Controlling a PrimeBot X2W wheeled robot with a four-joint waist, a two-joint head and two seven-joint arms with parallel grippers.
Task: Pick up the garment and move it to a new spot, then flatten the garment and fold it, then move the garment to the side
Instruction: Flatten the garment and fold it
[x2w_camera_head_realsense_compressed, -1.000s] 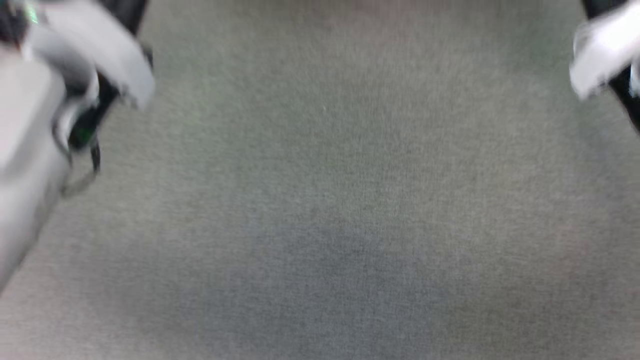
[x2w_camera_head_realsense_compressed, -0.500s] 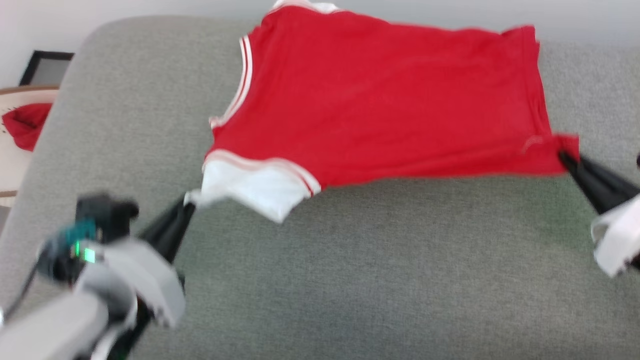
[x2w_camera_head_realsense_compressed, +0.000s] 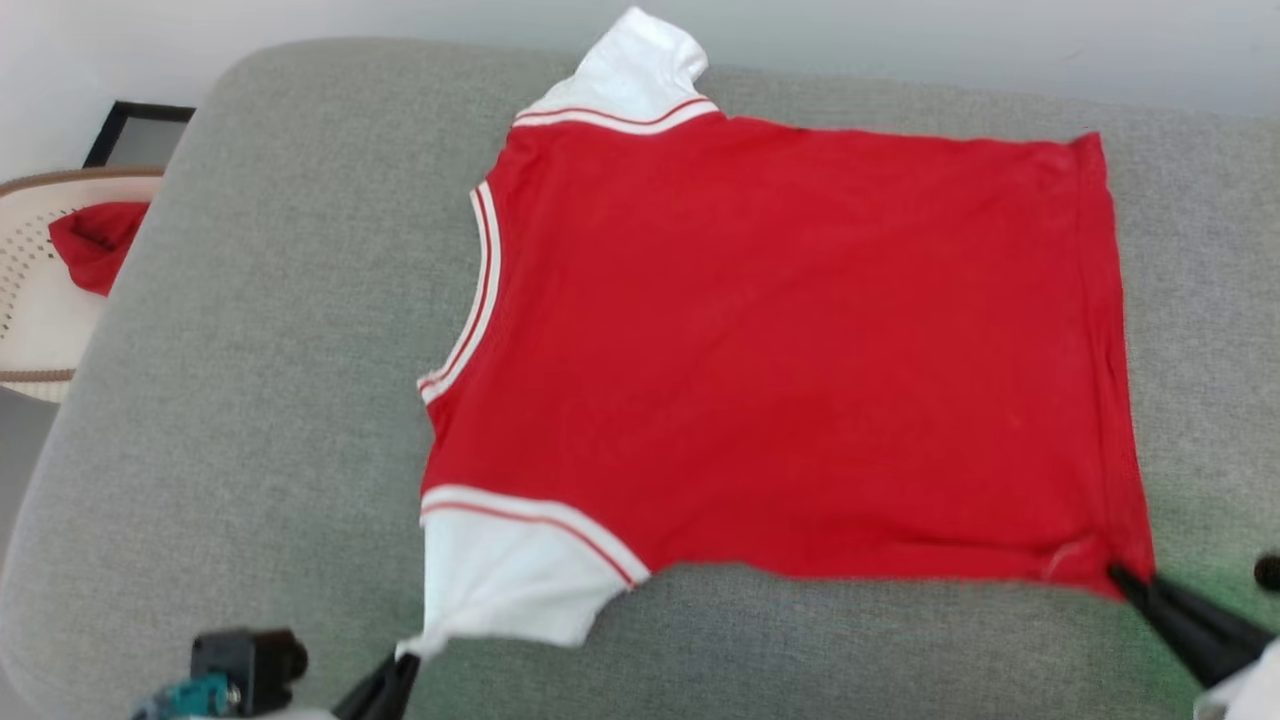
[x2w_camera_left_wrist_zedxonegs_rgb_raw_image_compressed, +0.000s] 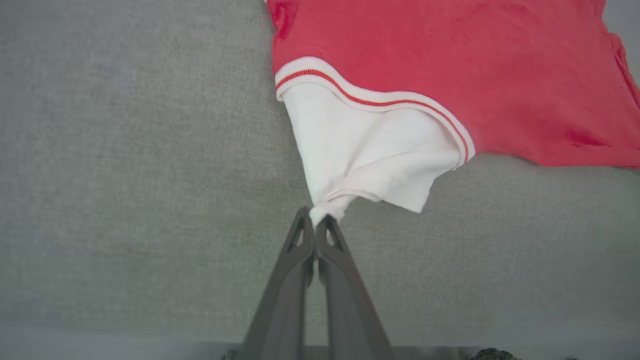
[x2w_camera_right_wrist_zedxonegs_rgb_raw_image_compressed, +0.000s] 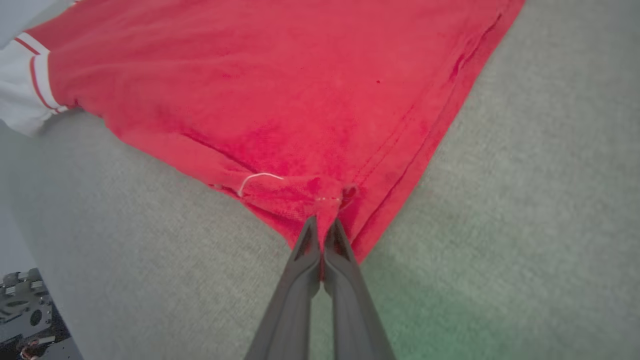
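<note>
on grey cushion (x2w_camera_head_realsense_compressed: 250, 350), garment (x2w_camera_head_realsense_compressed: 780, 350) spread, basket (x2w_camera_head_realsense_compressed: 40, 330) with red cloth (x2w_camera_head_realsense_compressed: 95, 245) beside

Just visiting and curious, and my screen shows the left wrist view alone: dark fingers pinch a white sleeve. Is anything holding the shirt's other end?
Observer: Yes, the right gripper is shut on the garment, at a red hem corner.
Operator: Is the shirt hanging or lying?
Observer: The head view shows it spread across a grey cushion, plain red side up.
Operator: Anything else nearby?
Observer: A pale basket at the robot's left holds another red cloth.
</note>
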